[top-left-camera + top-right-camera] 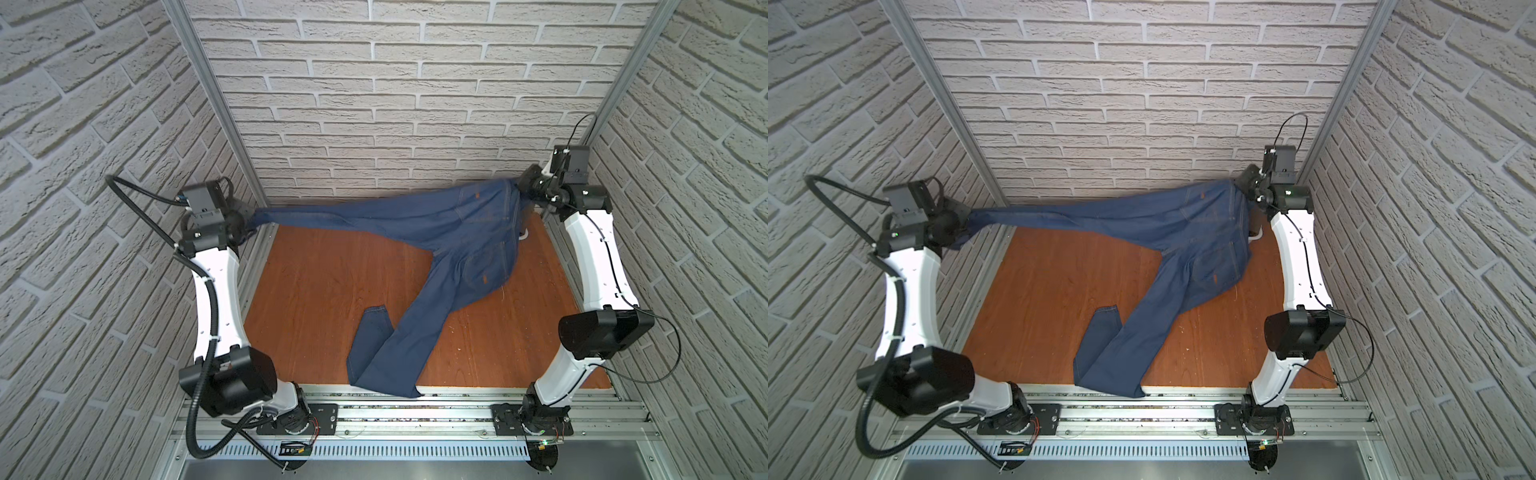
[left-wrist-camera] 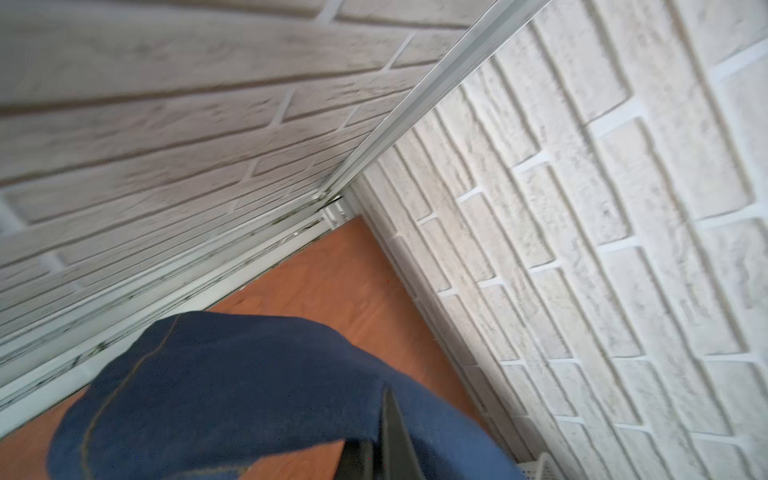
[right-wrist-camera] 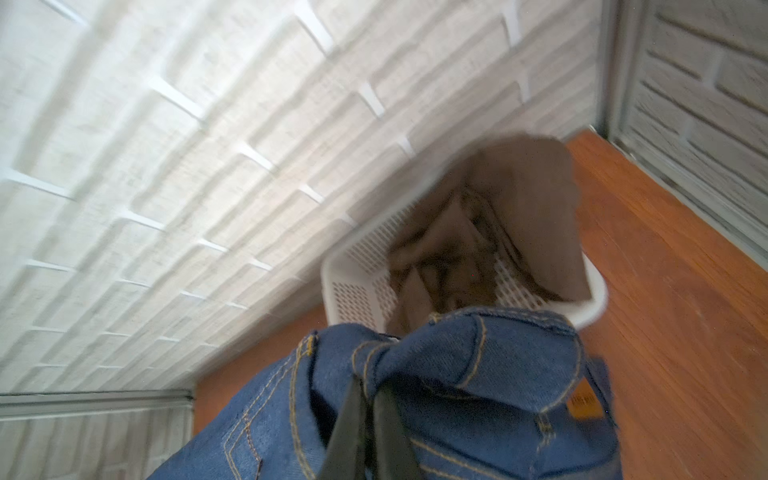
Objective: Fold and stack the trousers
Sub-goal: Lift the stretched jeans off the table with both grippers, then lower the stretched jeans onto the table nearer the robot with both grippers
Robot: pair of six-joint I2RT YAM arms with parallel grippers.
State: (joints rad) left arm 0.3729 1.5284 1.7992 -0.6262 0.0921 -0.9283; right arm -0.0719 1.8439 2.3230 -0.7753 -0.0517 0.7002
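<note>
One pair of trousers [image 1: 469, 224], two arms [image 1: 214, 286] [image 1: 598, 257], one basket [image 3: 353, 291]

You face a booth closed in by 3 walls of pale grey brick-pattern panelling: the back wall [image 1: 395, 104], the left wall [image 1: 83, 187] and the right wall [image 1: 706, 208]. An aluminium post [image 1: 210, 91] runs up each back corner. The floor is a reddish-brown wood-grain board [image 1: 316, 299], edged at the front by aluminium rails [image 1: 415, 409] and a slotted metal strip [image 1: 415, 451]. The light is soft and even. In the right wrist view, a white perforated basket [image 3: 353, 291] holding brown cloth [image 3: 540, 208] stands on the board by the back wall.
</note>
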